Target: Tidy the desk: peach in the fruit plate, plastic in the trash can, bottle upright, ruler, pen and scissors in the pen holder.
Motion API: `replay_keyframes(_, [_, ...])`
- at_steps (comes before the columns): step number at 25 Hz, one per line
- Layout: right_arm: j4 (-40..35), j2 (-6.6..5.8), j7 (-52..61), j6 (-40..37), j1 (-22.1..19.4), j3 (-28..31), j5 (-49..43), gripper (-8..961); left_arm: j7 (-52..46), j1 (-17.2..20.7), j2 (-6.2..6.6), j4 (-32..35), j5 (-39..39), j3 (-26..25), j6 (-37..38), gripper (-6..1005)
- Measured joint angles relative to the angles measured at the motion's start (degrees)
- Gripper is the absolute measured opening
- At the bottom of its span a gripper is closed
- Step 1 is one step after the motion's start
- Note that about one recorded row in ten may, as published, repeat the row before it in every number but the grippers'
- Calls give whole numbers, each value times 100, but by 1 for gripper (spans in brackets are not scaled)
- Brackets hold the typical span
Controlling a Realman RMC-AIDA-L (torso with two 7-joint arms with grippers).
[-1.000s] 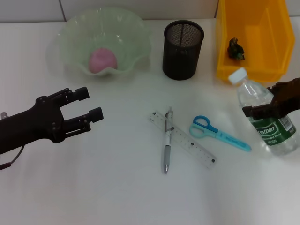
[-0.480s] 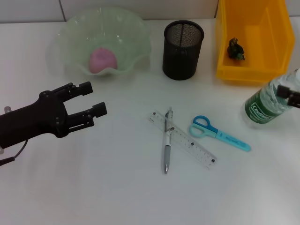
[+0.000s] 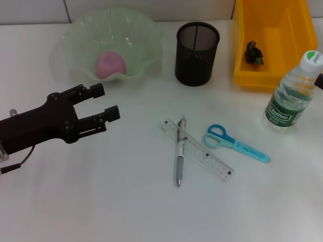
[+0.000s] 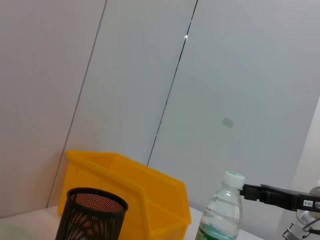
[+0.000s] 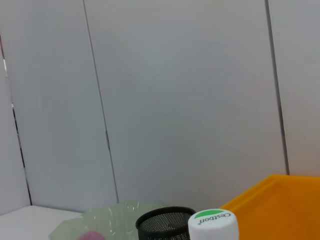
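Observation:
The clear bottle (image 3: 291, 98) with a green label stands upright at the right, beside the yellow trash can (image 3: 298, 65). My right gripper (image 3: 319, 79) shows only at the picture's right edge, level with the bottle's neck; the left wrist view shows it (image 4: 280, 196) reaching to the white cap (image 4: 233, 178). My left gripper (image 3: 104, 104) hangs open and empty at the left, below the green fruit plate (image 3: 75, 30), which holds the pink peach (image 3: 111, 64). Ruler (image 3: 208, 157) and pen (image 3: 179, 162) lie crossed at mid-table, with the blue scissors (image 3: 236, 144) to their right. Dark plastic (image 3: 254, 52) lies in the trash can.
The black mesh pen holder (image 3: 197, 53) stands between the fruit plate and the trash can. A pale wall with dark seams runs behind the table.
The bottle went from lying tilted in the right gripper to standing upright. The right gripper drew off to the right edge. My left gripper crept slightly forward and right.

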Motion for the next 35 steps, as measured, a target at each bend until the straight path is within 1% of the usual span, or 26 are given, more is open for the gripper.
replay_keyframes(4, [19, -3, -46, -155, -2, 89, 8, 289, 1, -22, -3, 0, 1, 0, -1, 798])
replay_keyframes(11, [-4, -3, -59, -328, -47, 207, 5, 152, 13, -160, -85, 0, 34, 37, -2, 798])
replay_keyframes(16, [-54, -3, -62, -385, -52, 185, -18, 54, 24, -185, -108, 0, 37, 44, -15, 798])
replay_keyframes(22, [-52, 7, -65, -342, 8, 209, 2, 19, 21, -184, -118, 0, 39, 44, -19, 799])
replay_keyframes(24, [-51, 9, -66, -332, 45, 209, 4, 179, 16, -168, -118, 0, 40, 44, -19, 799])
replay_keyframes(34, [-37, 3, -70, -137, 236, 143, -28, 636, 12, -142, -141, 0, 39, 53, -6, 798])
replay_keyframes(35, [-27, 4, -70, -119, 248, 141, -30, 655, 14, -140, -143, 0, 39, 53, -6, 798])
